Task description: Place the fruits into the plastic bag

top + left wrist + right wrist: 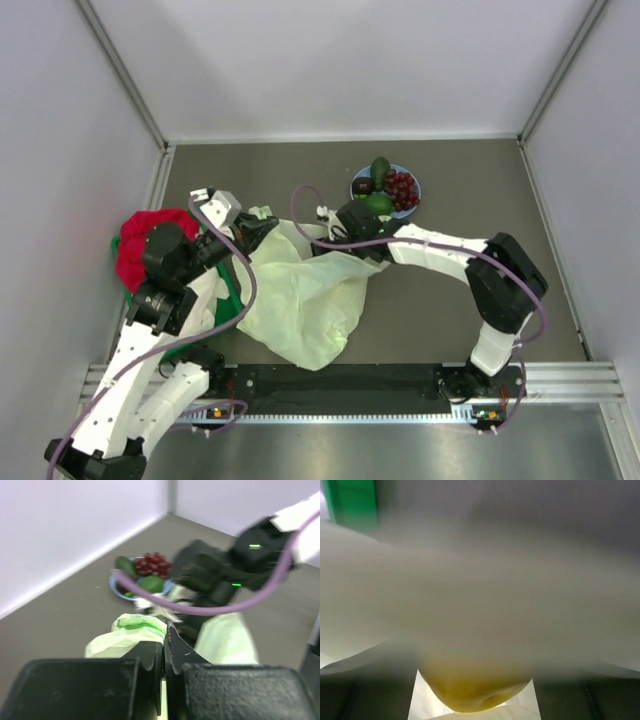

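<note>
two arms at work
the left gripper (256, 229) holds the top edge of the plastic bag (300, 295) while the right gripper reaches into it; behind, a blue plate (415, 196) holds grapes (401, 187) and green fruits (379, 203)

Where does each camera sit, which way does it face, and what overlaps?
Top external: above, behind, looking down on left arm, right arm, plastic bag, blue plate.
Left wrist: looks across the table at the plate; left gripper pinches the bag.
Right wrist: against blurred plastic; right gripper holds a yellow citrus.
Shared: top and left wrist show bag and plate.
</note>
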Tool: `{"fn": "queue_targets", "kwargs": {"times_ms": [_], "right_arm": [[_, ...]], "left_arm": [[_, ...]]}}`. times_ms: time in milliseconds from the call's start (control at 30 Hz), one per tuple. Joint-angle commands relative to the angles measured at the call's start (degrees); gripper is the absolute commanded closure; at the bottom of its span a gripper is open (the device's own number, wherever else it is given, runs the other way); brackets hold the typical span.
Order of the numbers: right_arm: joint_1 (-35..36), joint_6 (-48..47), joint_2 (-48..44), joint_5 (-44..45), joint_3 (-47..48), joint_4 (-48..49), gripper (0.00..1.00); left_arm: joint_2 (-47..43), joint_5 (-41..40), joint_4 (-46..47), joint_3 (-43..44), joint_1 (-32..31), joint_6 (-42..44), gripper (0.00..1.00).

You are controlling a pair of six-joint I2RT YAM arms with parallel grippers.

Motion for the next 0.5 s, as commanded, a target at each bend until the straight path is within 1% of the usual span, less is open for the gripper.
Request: {"fn": "queue_targets", "kwargs": {"times_ms": [0, 100, 133, 200, 233, 333, 467], "right_arm": [[0.7, -0.9, -8.8, 3.4, -6.0, -3.3, 0.52], [0.7, -1.9, -11.7, 9.4, -7.6, -6.1, 0.51], [0.7, -2.3, -12.0, 14.6, -7.6, -6.9, 0.51], [0.7, -3.4, -12.1, 20.9, -6.9, -9.7, 0.51], [0.6, -3.8, -12.0, 27.4, -5.6, -10.6, 0.51], [-0.3, -5.2, -11.8, 36.4, -2.5, -13.8, 0.51], [-4.9, -6.2, -14.7, 39.7, -0.5, -14.4, 0.51]], "left_arm": [[-2.7, -11.6, 4.0, -1.3, 0.3, 2.4, 1.00], [-4.5, -16.7, 6.1, -2.5, 0.2, 2.7, 1.00], [-5.0, -17.4, 8.1, -3.1, 0.2, 2.5, 1.00], [-6.0, -18.9, 9.7, -3.7, 0.2, 2.4, 1.00], [-6.5, -19.5, 10.3, -3.9, 0.2, 2.4, 1.00], [-7.8, -22.5, 11.6, -3.7, 0.2, 3.0, 1.00], [-10.5, -26.4, 11.3, -3.8, 0.2, 3.8, 1.00]]}}
